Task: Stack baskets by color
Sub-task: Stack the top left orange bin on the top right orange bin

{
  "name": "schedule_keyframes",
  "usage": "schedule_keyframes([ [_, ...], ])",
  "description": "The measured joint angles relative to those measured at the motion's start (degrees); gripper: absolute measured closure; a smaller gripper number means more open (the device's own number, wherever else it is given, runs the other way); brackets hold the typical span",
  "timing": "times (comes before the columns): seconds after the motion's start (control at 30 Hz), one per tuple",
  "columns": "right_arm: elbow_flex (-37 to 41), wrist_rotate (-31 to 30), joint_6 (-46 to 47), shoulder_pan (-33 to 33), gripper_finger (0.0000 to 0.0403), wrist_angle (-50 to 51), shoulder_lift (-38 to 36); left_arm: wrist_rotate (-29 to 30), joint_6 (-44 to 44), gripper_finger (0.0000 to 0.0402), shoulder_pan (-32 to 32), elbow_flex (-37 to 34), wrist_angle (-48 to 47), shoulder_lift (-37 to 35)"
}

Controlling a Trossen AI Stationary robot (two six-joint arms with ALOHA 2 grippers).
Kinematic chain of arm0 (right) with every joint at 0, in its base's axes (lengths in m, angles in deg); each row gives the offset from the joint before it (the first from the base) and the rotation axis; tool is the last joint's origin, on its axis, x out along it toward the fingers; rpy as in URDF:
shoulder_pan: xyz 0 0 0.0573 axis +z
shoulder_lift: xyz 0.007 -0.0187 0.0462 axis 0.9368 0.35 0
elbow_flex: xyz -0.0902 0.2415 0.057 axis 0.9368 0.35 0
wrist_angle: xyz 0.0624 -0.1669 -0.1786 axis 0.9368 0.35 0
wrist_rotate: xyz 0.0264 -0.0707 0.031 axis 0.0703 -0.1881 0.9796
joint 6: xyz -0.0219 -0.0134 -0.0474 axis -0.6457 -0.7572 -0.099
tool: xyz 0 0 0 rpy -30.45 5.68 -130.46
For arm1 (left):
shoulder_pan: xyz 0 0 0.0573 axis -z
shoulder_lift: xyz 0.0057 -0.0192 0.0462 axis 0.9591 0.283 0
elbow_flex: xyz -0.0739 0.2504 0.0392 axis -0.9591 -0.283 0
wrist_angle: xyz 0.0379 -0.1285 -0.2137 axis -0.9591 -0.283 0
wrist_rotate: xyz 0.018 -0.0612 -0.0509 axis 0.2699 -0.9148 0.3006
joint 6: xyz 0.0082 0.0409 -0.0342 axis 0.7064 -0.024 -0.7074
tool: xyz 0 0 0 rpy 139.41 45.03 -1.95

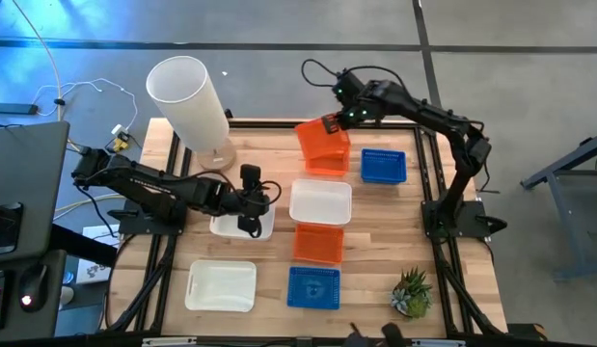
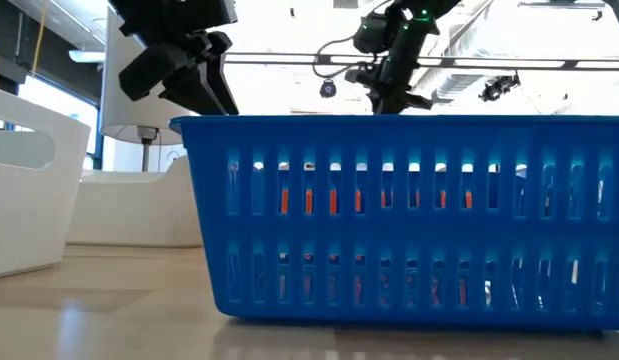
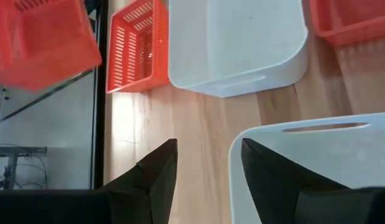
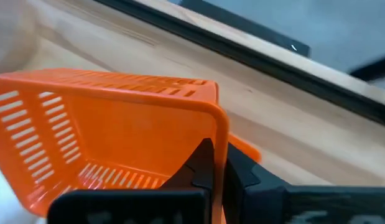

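My right end effector [image 1: 329, 123] is clamped on an orange basket's [image 1: 323, 146] wall, holding it tilted over another orange one. My left end effector [image 1: 250, 217] hangs open above a white basket's [image 1: 264, 227] rim.

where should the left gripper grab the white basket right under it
Take the white basket by its rim wall, from straight above, one finger inside and one outside. The wall is thin and upright and the basket sits flat, so a pinch on the edge fits. The left gripper is open and hangs above that edge.
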Motion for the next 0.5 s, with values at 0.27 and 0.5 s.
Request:
schedule_keyframes([
  [0.27,0.00,-1.37,-1.76,-1.46,0.0403,8.72,-0.20,-0.02,-0.56,0.0238,0.31,0.00,-0.34,0.00],
  [0.5,0.00,-4.28,-2.23,0.42,0.0403,13.76,-1.05,-0.02,-0.54,0.0237,0.31,0.00,-0.34,0.00],
])
